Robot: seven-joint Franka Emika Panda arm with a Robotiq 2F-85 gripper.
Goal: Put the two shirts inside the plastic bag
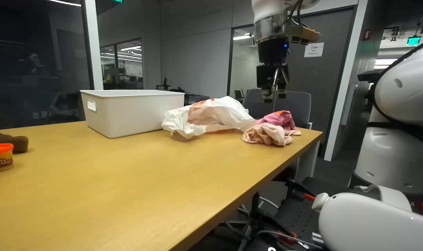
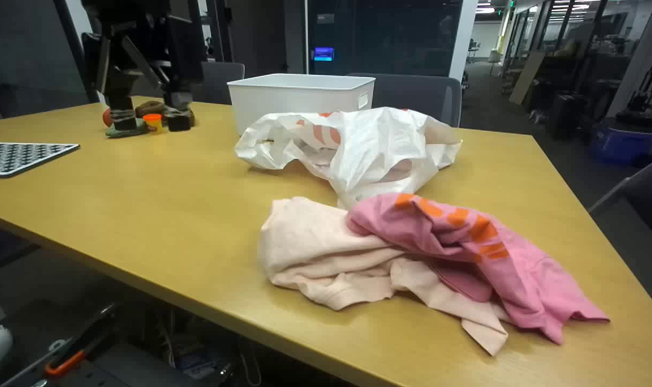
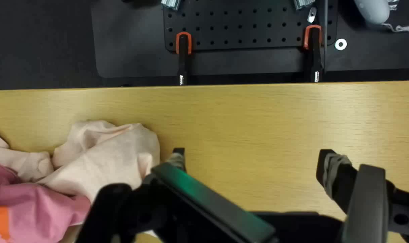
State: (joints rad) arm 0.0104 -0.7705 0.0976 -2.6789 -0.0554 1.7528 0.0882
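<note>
A pale peach shirt (image 1: 267, 135) lies crumpled on the table, also in an exterior view (image 2: 315, 244) and at the left of the wrist view (image 3: 106, 158). A pink shirt (image 2: 519, 271) with orange print lies partly over it; it also shows in an exterior view (image 1: 279, 119) and the wrist view (image 3: 39, 211). A white plastic bag (image 2: 377, 145) with orange print lies crumpled beside the shirts, also in an exterior view (image 1: 228, 109). My gripper (image 3: 252, 157) is open and empty above the table, to one side of the shirts. It shows in both exterior views (image 1: 274, 94) (image 2: 151, 119).
A white bin (image 1: 138, 113) stands behind the bag, also in an exterior view (image 2: 299, 99). A Play-Doh tub (image 1: 1, 158) and a brown object (image 1: 20, 143) sit farther along the table (image 1: 110, 184). A patterned board (image 2: 22, 158) lies near one side. Clamps (image 3: 183, 57) sit at the table edge.
</note>
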